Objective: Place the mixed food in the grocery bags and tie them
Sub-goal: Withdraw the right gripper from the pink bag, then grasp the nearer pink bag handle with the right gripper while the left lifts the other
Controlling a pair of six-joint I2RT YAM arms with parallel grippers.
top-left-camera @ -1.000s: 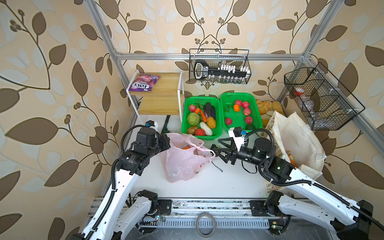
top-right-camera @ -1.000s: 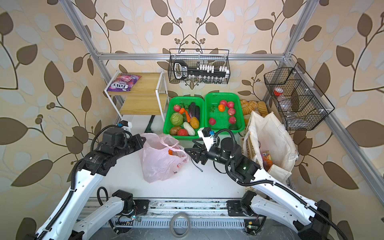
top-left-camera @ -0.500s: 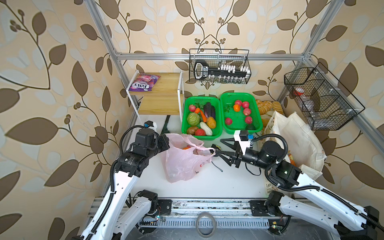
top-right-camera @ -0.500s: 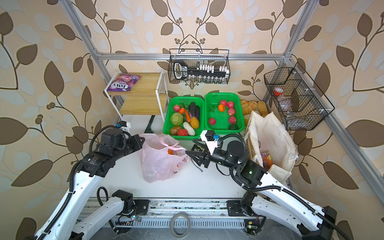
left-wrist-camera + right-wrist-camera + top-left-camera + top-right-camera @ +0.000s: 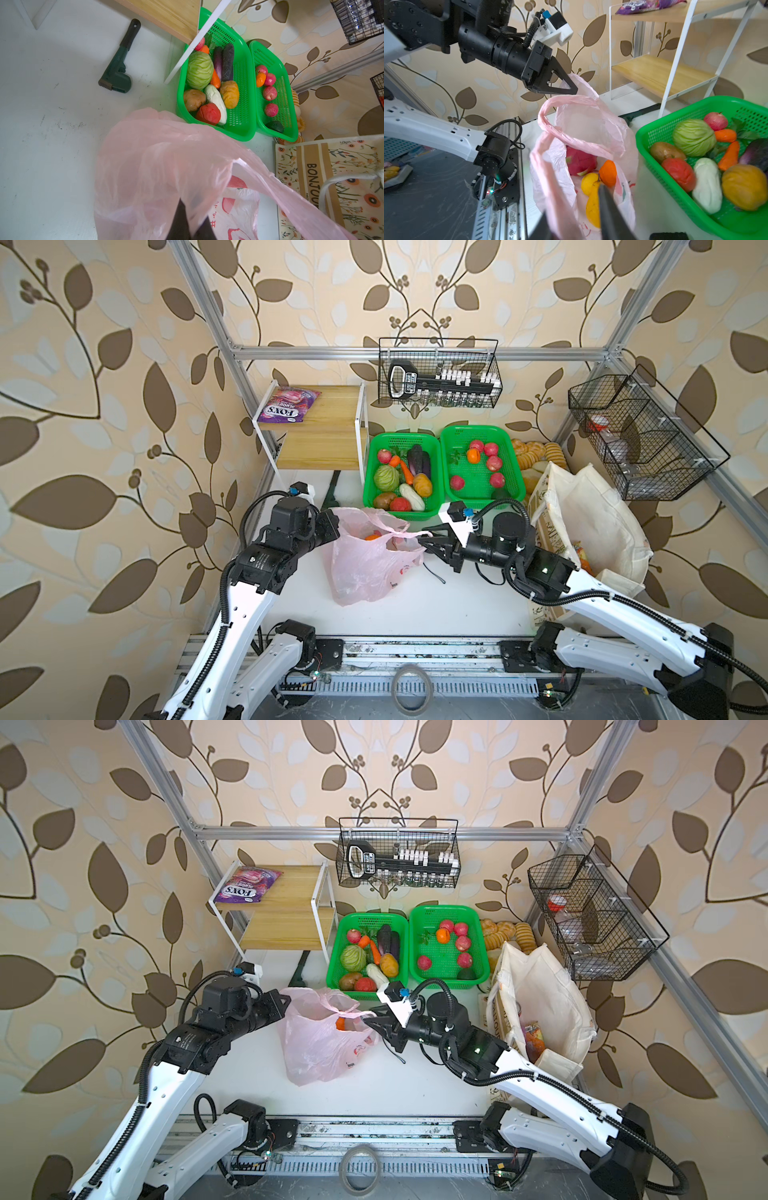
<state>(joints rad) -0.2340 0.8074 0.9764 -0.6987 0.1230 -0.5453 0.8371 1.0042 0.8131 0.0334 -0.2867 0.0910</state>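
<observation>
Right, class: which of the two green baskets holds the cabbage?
The green basket beside the wooden shelf: the cabbage sits there among vegetables; the other basket holds mostly small red fruit.

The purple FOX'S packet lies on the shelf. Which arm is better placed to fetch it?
Left, probably: the shelf with the FOX'S packet stands behind the left gripper, while the right gripper is beyond the pink bag. But the left is shut on the bag's handle and must release first.
</observation>
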